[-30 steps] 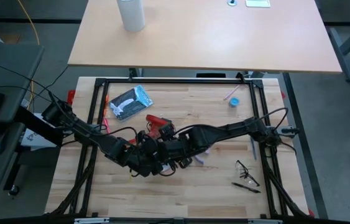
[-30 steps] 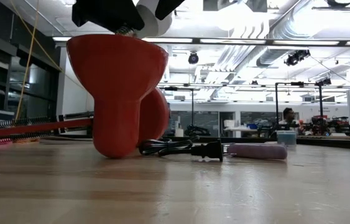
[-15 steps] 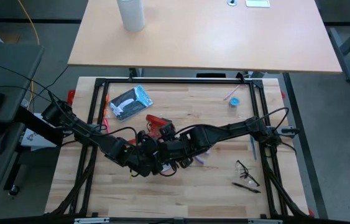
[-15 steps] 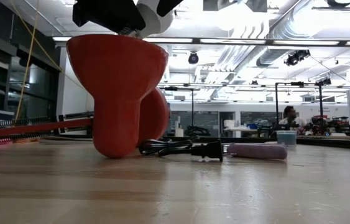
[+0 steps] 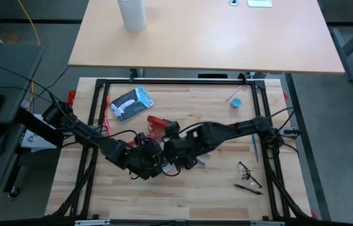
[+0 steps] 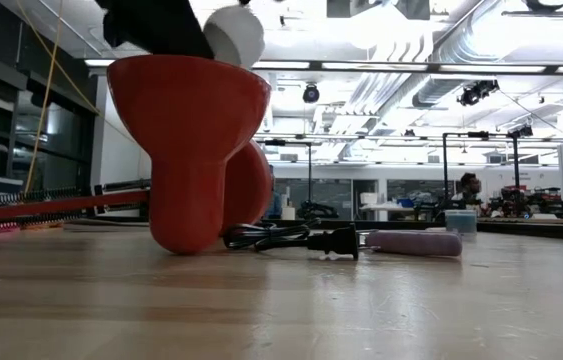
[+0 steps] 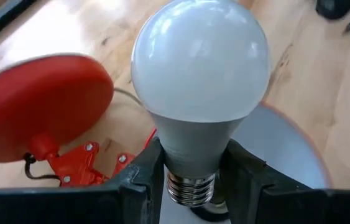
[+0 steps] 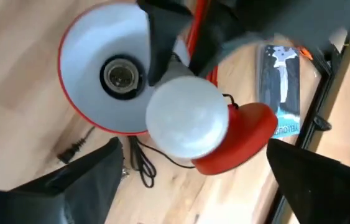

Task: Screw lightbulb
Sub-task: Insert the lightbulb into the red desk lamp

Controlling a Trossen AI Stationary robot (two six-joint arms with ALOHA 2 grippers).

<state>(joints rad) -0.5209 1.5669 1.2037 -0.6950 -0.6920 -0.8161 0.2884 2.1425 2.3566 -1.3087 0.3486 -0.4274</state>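
The white lightbulb (image 7: 199,62) with its grey neck and screw base is held by my left gripper (image 7: 193,180) just above the red lamp's shade (image 6: 186,110). The shade is silver inside, and its empty socket (image 8: 120,74) faces up. In the right wrist view the bulb (image 8: 187,115) hovers over the shade's rim, beside the socket. The shade stands upright on the table next to the lamp's round red base (image 7: 38,106). My right gripper (image 5: 171,149) is open and empty, just to the right of the bulb. My left gripper pinches the bulb's grey neck (image 7: 193,146) between its two fingers, just above the threaded screw base. One finger (image 7: 143,180) is on each side of the neck. The bulb is lifted clear above the shade, its white dome pointing away from the gripper.
The lamp's black cord and plug (image 6: 331,240) and a purple-handled tool (image 6: 416,243) lie to the right of the lamp. A printed packet (image 5: 132,103) lies at the far left, a small blue round object (image 5: 235,102) at the far right, and glasses (image 5: 248,169) and a pen at the near right.
My right gripper has opened wider. The bulb stays in my left gripper above the shade.
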